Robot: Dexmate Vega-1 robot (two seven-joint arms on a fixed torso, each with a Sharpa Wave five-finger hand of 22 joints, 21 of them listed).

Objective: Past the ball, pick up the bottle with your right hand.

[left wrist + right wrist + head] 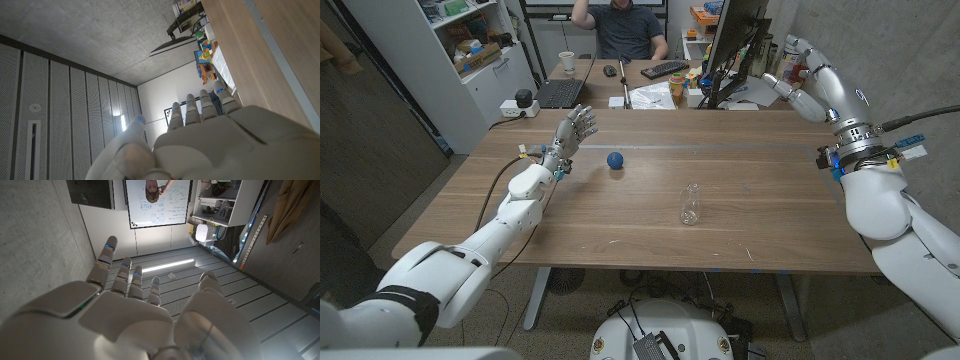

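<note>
Clear plastic marks the bottle (pixel 691 205); it stands upright on the wooden tabletop (pixel 770 190), toward the near edge and a little to the robot's right of the middle; the blue ball (pixel 615 159) lies farther back and to the left of it, well apart from it, on bare wood.

Over the left part of the tabletop the left hand (pixel 573 131) is raised at the end of its outstretched arm, its fingers (pixel 583 120) spread and reaching away from the robot, nothing between them; the ball sits near it, to its right, with a gap between the two; in the left wrist view the same hand (pixel 200 135) shows its palm, fingers straight and apart, holding nothing.

Out past the right edge of the tabletop the right arm bends up and back, and the right hand (pixel 798 50) is lifted high at the far right, in front of the cluttered desk beyond; it is small there, so its fingers are hard to read; the right wrist view shows the hand (pixel 145 312) plainly, fingers spread and extended, empty; it is well apart from the bottle.

Behind the tabletop a person (pixel 625 25) sits at a desk with a laptop (pixel 560 93) and a keyboard (pixel 664 69).
</note>
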